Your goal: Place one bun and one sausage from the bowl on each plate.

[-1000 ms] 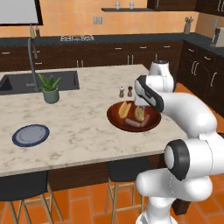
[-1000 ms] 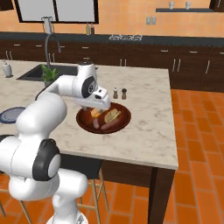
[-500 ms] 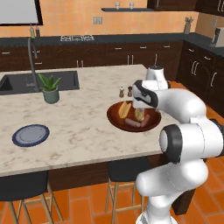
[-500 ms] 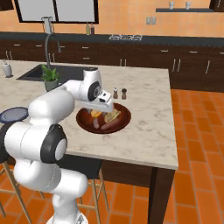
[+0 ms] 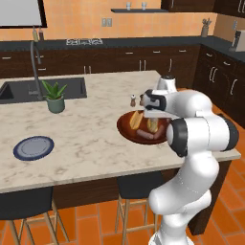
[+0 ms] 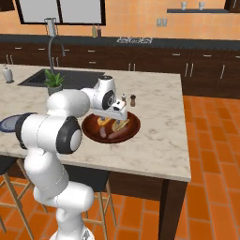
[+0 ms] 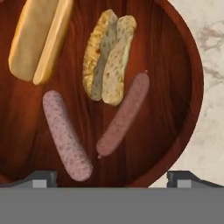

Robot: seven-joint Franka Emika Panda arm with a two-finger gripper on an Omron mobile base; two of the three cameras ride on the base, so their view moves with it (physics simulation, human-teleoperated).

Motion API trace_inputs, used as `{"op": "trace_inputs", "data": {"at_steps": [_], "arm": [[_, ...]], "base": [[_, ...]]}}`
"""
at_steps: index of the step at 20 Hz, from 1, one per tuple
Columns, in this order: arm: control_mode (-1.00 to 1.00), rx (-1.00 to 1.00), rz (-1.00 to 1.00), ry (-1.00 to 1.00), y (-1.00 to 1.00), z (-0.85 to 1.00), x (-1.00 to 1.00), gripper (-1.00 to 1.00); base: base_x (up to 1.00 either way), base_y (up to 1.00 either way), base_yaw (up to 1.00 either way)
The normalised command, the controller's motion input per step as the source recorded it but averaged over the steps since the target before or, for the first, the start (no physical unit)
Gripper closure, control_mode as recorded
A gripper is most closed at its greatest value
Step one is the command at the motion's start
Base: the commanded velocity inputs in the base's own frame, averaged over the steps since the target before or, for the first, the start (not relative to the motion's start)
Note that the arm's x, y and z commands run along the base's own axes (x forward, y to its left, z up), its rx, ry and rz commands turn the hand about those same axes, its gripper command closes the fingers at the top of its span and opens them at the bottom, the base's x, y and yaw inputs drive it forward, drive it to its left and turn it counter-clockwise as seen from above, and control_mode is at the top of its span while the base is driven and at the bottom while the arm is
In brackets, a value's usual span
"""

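Observation:
The dark reddish-brown bowl (image 5: 125, 128) (image 6: 133, 126) (image 7: 175, 87) sits on the island counter's right part. It holds a smooth bun (image 7: 39, 39), a split speckled bun (image 7: 107, 57) and two sausages (image 7: 65, 135) (image 7: 124, 113). My gripper (image 5: 152, 115) (image 6: 116, 117) (image 7: 111, 180) hangs just above the bowl, pointing down, open, with nothing between its fingertips (image 7: 41, 179). A dark blue plate (image 5: 33, 147) (image 6: 5, 123) lies far to the left on the same counter, with nothing on it.
Two small shakers (image 5: 133, 100) (image 6: 133, 100) stand just behind the bowl. A potted plant (image 5: 55, 98) (image 6: 55, 80) stands beside the sink (image 5: 28, 91) with its tall faucet. Stools stand under the counter's near edge. Bare marble lies between the bowl and the plate.
The arm's elbow and upper links have swung round while the hand stayed over the bowl. The food in the bowl has not moved.

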Motion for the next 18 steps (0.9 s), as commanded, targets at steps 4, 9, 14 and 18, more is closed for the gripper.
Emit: {"op": "trace_inputs", "data": {"at_steps": [4,9,14,18], "arm": [[-1.00,0.00,0.00,-0.01,0.00,-0.37,0.48,-1.00],[-1.00,0.01,-0.02,0.00,-0.05,-0.31,0.30,-1.00],[-1.00,0.00,-0.05,0.00,0.00,-0.23,0.39,-1.00],[-1.00,0.00,-0.04,0.00,-0.07,-0.30,0.36,-1.00]], "base": [[0.00,0.00,0.00],[0.00,0.00,0.00],[0.00,0.00,0.00],[0.00,0.00,0.00]]}}
